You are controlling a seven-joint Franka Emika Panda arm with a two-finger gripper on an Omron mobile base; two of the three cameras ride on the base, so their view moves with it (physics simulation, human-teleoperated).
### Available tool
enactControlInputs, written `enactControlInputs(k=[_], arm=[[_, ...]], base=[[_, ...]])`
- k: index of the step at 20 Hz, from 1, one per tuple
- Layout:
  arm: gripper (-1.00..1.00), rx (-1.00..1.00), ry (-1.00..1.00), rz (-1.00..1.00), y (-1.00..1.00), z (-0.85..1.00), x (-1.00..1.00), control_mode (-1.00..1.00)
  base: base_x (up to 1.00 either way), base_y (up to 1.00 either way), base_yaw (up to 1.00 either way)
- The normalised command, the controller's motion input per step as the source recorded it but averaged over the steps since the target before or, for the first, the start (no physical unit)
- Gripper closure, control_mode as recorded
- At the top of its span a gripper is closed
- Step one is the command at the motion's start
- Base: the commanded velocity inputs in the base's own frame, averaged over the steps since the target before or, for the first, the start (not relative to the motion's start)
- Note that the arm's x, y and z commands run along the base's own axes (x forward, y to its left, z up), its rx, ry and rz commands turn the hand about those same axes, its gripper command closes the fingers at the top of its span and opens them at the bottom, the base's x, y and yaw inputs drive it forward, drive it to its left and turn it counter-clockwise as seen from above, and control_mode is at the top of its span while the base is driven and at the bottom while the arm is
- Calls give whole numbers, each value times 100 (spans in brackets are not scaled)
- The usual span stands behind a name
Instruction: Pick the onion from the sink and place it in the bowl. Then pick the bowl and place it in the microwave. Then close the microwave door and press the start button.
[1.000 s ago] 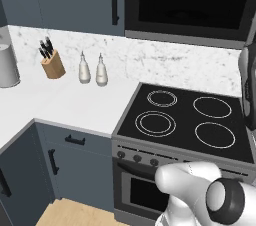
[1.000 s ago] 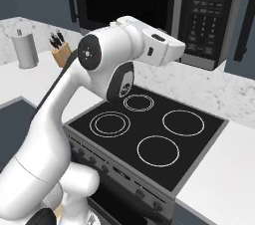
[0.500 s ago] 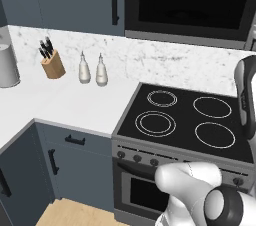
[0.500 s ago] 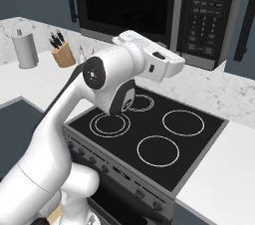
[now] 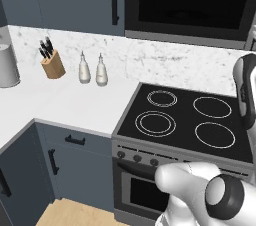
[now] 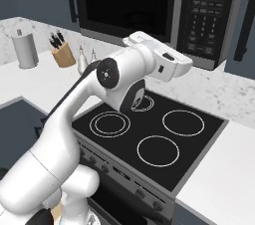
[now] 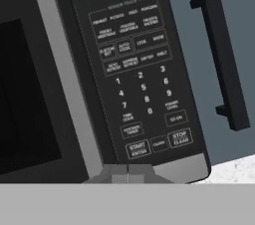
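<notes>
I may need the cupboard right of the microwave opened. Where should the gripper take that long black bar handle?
Grip the long black bar handle near mid-length, coming straight at the face of the blue-grey cabinet door. The bar is slim and stands clear of the door on end posts, so the jaws can close across its narrow width.

Microwave (image 6: 149, 5) above stove (image 6: 149, 139); knife block (image 5: 52, 62) & 2 bottles (image 5: 92, 69) at countertop's (image 5: 65, 105) back edge, left of stove.

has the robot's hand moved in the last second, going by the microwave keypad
Yes. In the right base view the hand has swung right and slightly down, toward the lower keypad of the microwave.
</notes>
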Motion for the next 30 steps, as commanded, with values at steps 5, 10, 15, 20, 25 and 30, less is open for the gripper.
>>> enactControlInputs(k=[5,10,15,20,25,30], arm=[[100,0,0,0,-9,-3,22,-100],[100,0,0,0,-16,-3,23,-100],[100,1,0,0,-28,-1,15,-100],[100,0,0,0,-14,-11,10,-100],[100,0,0,0,-1,-27,7,-100],[100,0,0,0,0,-13,12,-100]], base=[[0,0,0],[0,0,0],[0,0,0],[0,0,0],[0,0,0],[0,0,0]])
